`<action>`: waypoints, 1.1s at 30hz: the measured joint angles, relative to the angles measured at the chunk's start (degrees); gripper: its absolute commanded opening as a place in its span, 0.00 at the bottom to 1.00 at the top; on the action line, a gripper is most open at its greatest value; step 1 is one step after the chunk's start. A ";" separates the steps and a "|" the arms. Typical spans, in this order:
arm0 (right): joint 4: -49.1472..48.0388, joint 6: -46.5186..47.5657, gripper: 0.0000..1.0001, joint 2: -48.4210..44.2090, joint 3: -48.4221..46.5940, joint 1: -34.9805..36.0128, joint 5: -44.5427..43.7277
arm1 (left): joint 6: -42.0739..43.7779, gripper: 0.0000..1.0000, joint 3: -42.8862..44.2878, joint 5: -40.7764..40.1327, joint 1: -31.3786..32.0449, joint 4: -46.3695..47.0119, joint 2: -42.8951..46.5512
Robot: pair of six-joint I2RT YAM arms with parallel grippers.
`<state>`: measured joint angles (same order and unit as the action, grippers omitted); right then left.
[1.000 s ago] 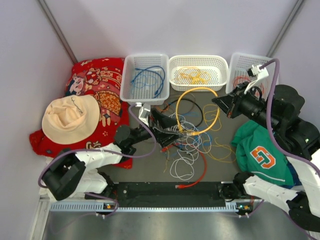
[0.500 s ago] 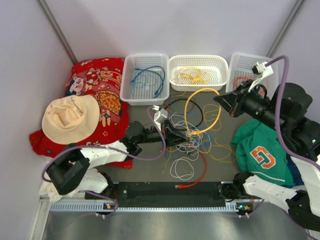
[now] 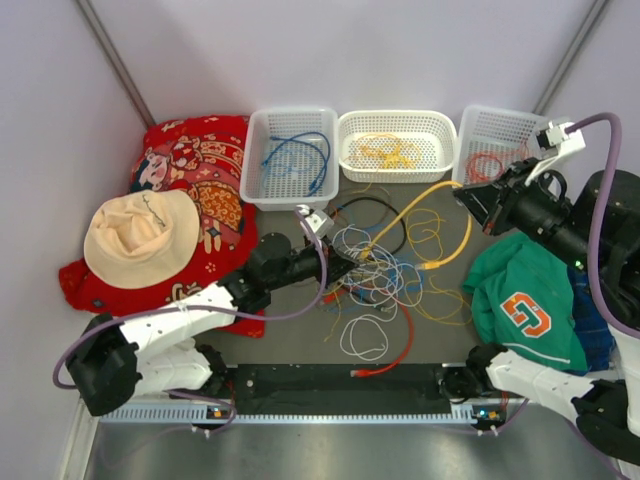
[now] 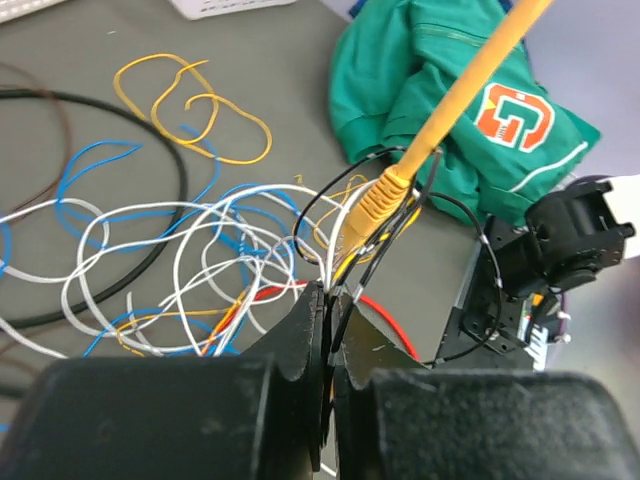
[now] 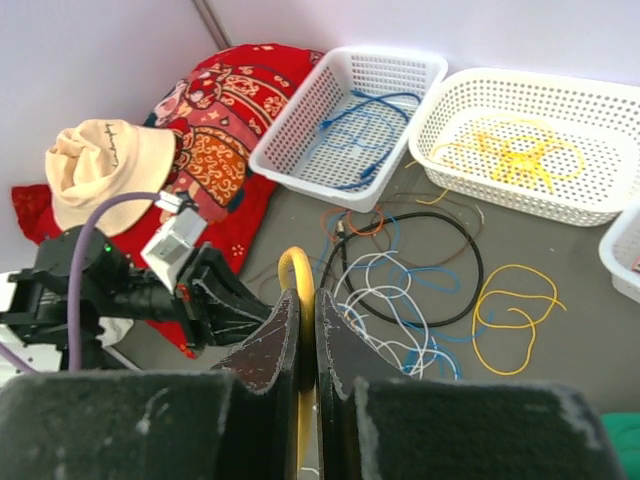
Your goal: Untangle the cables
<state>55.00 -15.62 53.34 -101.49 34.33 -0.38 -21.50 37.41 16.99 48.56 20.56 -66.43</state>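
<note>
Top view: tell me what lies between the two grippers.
The thick yellow cable spans that stretch, from the right gripper down to the tangle of thin wires at the left gripper; the top view shows it.

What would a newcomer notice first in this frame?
The tangle of cables at mid-table, with a thick yellow cable stretched from it to the right gripper, which is shut on it. The left gripper pinches thin wires at the tangle's edge. A bright red cloth lies far left.
</note>
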 measured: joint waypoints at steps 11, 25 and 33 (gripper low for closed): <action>-3.50 0.42 0.00 0.26 -7.41 0.02 -3.04 | -1.38 0.25 -2.60 -2.93 -0.07 -9.29 2.60; -4.17 0.00 0.00 0.81 -10.71 0.02 -3.06 | -1.92 0.00 -4.20 -7.37 -0.02 -10.01 6.47; -4.22 0.17 0.00 0.50 -16.35 0.02 -3.45 | -3.34 0.00 0.17 -19.39 -0.13 -21.79 2.84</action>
<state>50.78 -15.44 53.84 -117.84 34.35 -3.84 -24.84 37.58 -2.39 48.42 -1.23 -63.59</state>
